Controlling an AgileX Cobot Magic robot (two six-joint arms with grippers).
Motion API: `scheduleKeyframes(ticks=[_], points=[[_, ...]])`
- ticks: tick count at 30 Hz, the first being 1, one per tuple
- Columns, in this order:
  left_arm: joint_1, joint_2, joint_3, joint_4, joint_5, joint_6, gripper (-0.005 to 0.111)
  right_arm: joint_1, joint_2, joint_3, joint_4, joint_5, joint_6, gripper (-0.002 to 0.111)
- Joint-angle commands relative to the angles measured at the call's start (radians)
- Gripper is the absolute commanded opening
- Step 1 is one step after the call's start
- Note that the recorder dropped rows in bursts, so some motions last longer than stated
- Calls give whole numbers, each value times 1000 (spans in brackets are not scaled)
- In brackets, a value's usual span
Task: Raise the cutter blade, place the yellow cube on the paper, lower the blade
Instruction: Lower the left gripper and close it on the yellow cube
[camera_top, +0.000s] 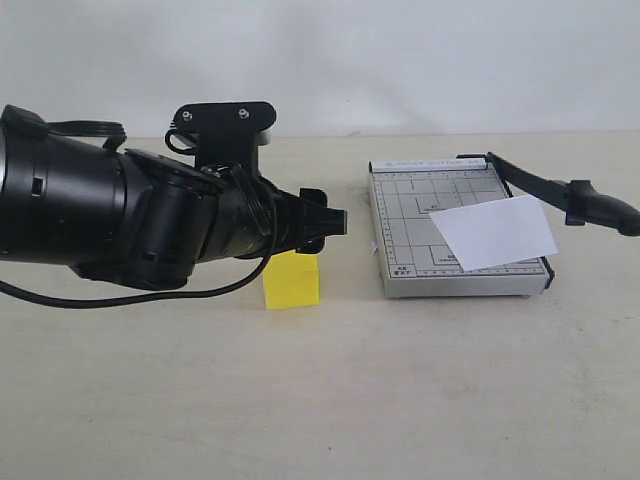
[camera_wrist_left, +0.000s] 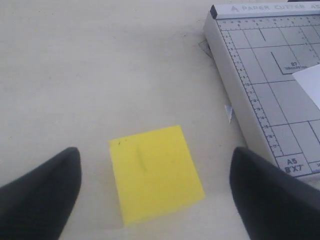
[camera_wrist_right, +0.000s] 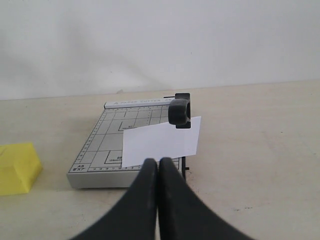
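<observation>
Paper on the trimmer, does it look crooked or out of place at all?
Yes. The paper lies skewed against the grid of the grey board, and one end overhangs the cutting edge below the raised cutter blade. Nothing else stands out.

On the grey trimmer board (camera_wrist_left: 260, 115), left wrist view, we read "PAPER CUTTER" in pale caps along its white top strip (camera_wrist_left: 265, 8). At one corner, the corner label (camera_wrist_left: 292, 165) said "A5" over 8"X7". Another grid box (camera_wrist_left: 294, 64) was marked "B7", w/ a tiny line below it too small to read. The ruler scale (camera_wrist_left: 245, 85) along the board's edge had nos., illegible. Right wrist view gave the same A5 label; the strip text was too faint there. One more label sat half under the paper (camera_wrist_right: 161, 141), unreadable. Ext. view: print too blurred.
</observation>
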Motion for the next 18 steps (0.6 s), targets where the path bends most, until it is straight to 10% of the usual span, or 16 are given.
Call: scheduleKeyframes(ticks=[1, 18], points=[[-4, 1, 4, -8, 7, -12, 77, -1, -1, 0, -8, -4, -4, 0], [4, 1, 4, -8, -37, -87, 95, -1, -1, 0, -8, -4, -4, 0]])
